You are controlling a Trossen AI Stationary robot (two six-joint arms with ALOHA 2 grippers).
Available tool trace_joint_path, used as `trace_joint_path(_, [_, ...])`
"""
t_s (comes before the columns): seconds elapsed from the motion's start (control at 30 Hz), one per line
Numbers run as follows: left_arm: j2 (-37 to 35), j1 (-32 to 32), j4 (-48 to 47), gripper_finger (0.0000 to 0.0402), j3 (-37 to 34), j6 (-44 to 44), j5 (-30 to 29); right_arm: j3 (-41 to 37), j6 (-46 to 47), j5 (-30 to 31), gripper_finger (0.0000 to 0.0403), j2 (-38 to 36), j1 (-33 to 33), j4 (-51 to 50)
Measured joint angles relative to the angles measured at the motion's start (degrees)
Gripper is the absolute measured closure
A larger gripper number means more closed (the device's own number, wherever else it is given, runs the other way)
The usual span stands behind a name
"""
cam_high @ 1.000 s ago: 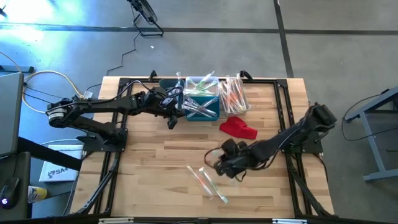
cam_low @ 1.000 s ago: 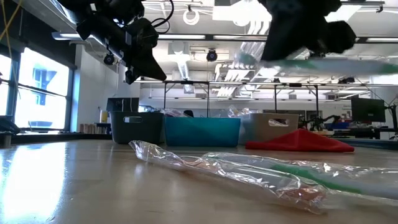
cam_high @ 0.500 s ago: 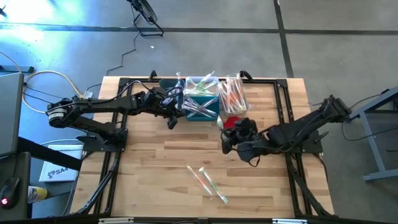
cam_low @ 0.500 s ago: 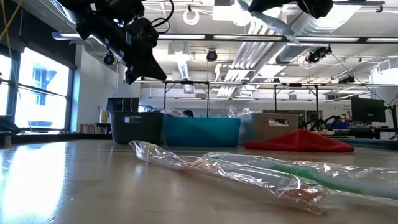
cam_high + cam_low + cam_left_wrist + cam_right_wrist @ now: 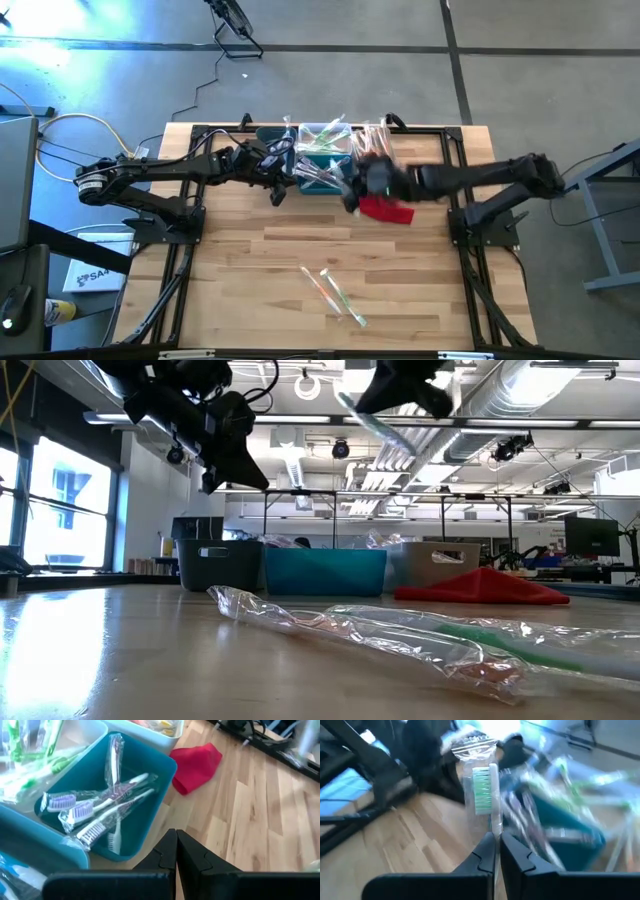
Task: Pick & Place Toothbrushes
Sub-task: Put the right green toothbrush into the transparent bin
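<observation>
right gripper (image 5: 495,842) is clenched on 1 wrapped toothbrush (image 5: 487,795), green bristles, pinched by the handle so the head sticks out past the fingers; from above that arm reaches across the back of the table and the gripper (image 5: 362,182) sits over the near edge of the bins, right by the red cloth (image 5: 386,209), though it's smeared there and you can't make out the brush at all. In the low view the brush (image 5: 372,426) shows as a pale streak hanging from a dark blob cut off at the top. Left gripper (image 5: 176,851) is pinched shut with nothing in it, parked just beside the teal bin (image 5: 156,795), which holds a few wrapped brushes with white and purple heads (image 5: 97,812). The white bin (image 5: 376,152) has orange-handled ones, the grey bin (image 5: 268,136) is mostly hidden under the left arm. 2 loose wrapped brushes (image 5: 332,294) lie on the front of the table (image 5: 240,260), well apart from both arms; up close they're mostly crinkled plastic (image 5: 400,632)
</observation>
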Motion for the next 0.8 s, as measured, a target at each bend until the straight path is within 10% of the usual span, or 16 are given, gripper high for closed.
trace_joint_path(0.47, [0.0, 2.0, 2.4, 0.0402, 0.0, 1.5, -2.1, 0.0, -20.4, -26.9, 0.0399, 2.6, -25.5, 14.0])
trace_joint_path(0.8, [-0.1, 11.2, 3.0, 0.0402, 0.0, -1.5, 5.5, 4.0, -28.3, -33.6, 0.0399, 12.0, -31.1, 17.7])
